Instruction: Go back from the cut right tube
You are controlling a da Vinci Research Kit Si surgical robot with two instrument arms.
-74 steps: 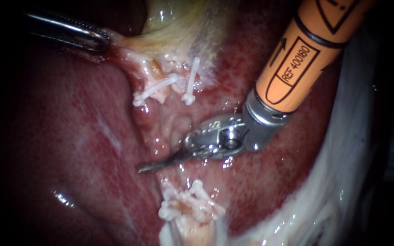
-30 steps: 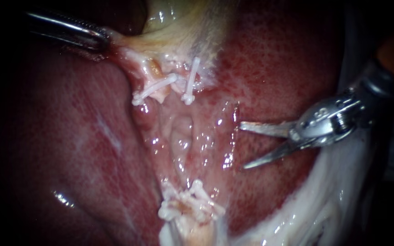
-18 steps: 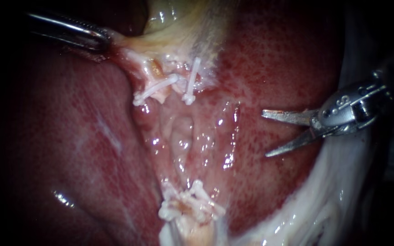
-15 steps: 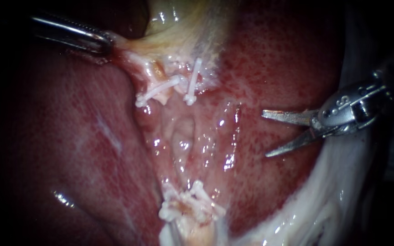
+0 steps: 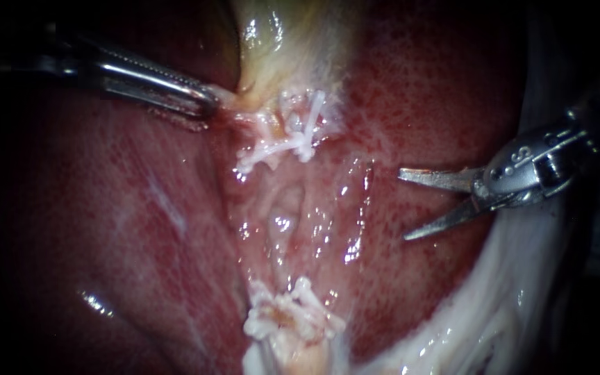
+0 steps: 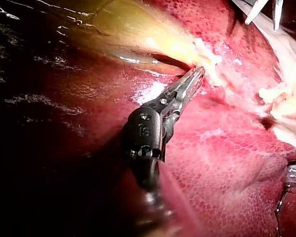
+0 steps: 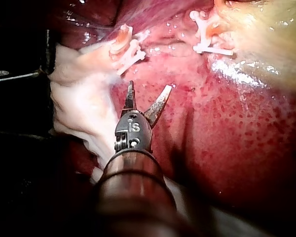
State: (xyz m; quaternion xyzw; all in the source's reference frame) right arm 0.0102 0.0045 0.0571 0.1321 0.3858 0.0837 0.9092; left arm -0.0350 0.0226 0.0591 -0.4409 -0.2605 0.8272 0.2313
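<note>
The thin, pointed steel jaws of my right instrument [image 5: 404, 205] stand released, holding nothing, over the mottled dark-red liver [image 5: 418, 104], well right of the cut. The cut tube shows as a far clipped stump [image 5: 282, 139] under the glossy yellowish gallbladder [image 5: 272, 42] and a near clipped stump [image 5: 292, 321]; I cannot tell which white clip marks the right tube. If I dip while pulling away, the bared tips could score the liver. My left instrument [image 5: 203, 103] is clenched on pale tissue [image 6: 207, 57] beside the far stump, and a tug there could strain the clips. Open room lies rightward, over the pale white membrane [image 5: 508, 305].
</note>
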